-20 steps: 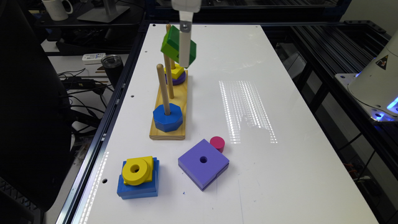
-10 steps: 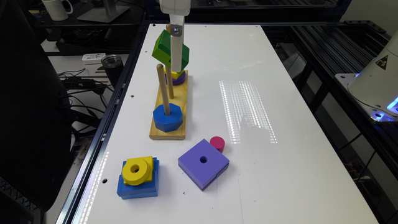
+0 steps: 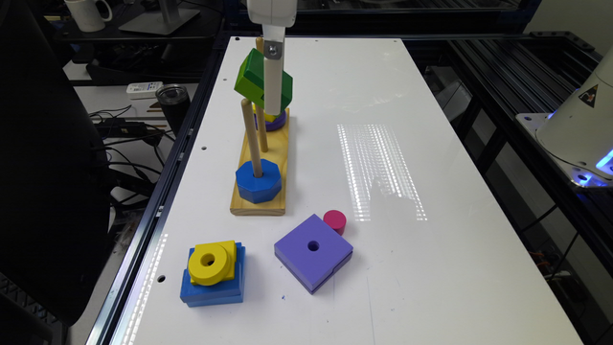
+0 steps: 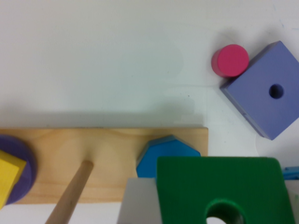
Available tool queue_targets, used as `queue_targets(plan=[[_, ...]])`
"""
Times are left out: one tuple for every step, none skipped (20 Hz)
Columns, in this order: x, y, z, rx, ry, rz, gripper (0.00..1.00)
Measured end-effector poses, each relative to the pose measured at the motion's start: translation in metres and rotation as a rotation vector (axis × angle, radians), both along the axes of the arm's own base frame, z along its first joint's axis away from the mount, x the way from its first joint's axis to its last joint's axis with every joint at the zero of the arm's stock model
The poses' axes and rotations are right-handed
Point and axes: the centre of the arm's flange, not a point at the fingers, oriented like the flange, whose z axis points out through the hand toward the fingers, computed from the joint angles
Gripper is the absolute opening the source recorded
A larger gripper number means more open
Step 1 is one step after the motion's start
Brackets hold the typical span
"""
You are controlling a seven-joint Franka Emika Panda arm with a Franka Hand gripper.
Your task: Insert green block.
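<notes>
The green block (image 3: 262,82) hangs tilted in the air, gripped by the claw (image 3: 272,91), which is closed on it above the near half of the wooden base (image 3: 258,203); in the wrist view the green block (image 4: 219,186) shows its round centre hole, with one grey finger (image 4: 138,203) pressed against its side. Nearest in the exterior view, a yellow ring (image 3: 209,261) sits on a blue square block (image 3: 213,287), and beside it — toward the exterior view's right — lies a purple square block (image 3: 313,251) with a pink cylinder (image 3: 334,221) touching its far corner. Further back, the base carries a blue octagon (image 3: 257,180) threaded on the near peg (image 3: 251,136). The middle peg (image 3: 261,132) stands bare. At the far end a purple disc (image 3: 277,122) sits on the base — a yellow piece (image 4: 8,175) rests on it. All of this is on a white table (image 3: 407,268).
</notes>
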Motion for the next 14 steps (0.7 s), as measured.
queue_targets(plan=[[0.0001, -0.0006, 0.0000, 0.000, 0.000, -0.001, 0.00], [0.0003, -0.0012, 0.0000, 0.000, 0.000, -0.002, 0.00], [0.0006, -0.0025, 0.0000, -0.002, -0.001, -0.003, 0.00], [0.0009, -0.0036, 0.0001, -0.002, -0.001, -0.004, 0.00], [0.0012, -0.0045, 0.0002, -0.002, -0.001, -0.005, 0.00], [0.0016, -0.0051, 0.0004, -0.003, -0.002, -0.005, 0.00], [0.0020, -0.0054, 0.0004, -0.003, -0.002, -0.006, 0.00], [0.0025, -0.0057, 0.0005, -0.002, -0.003, -0.006, 0.00], [0.0029, -0.0059, 0.0005, -0.002, -0.003, -0.006, 0.00], [0.0033, -0.0062, 0.0004, -0.002, -0.003, -0.006, 0.00], [0.0037, -0.0065, 0.0002, -0.002, -0.003, -0.007, 0.00], [0.0040, -0.0066, -0.0001, -0.001, -0.003, -0.007, 0.00], [0.0043, -0.0068, -0.0004, -0.001, -0.003, -0.007, 0.00], [0.0047, -0.0070, -0.0006, -0.001, -0.002, -0.007, 0.00]])
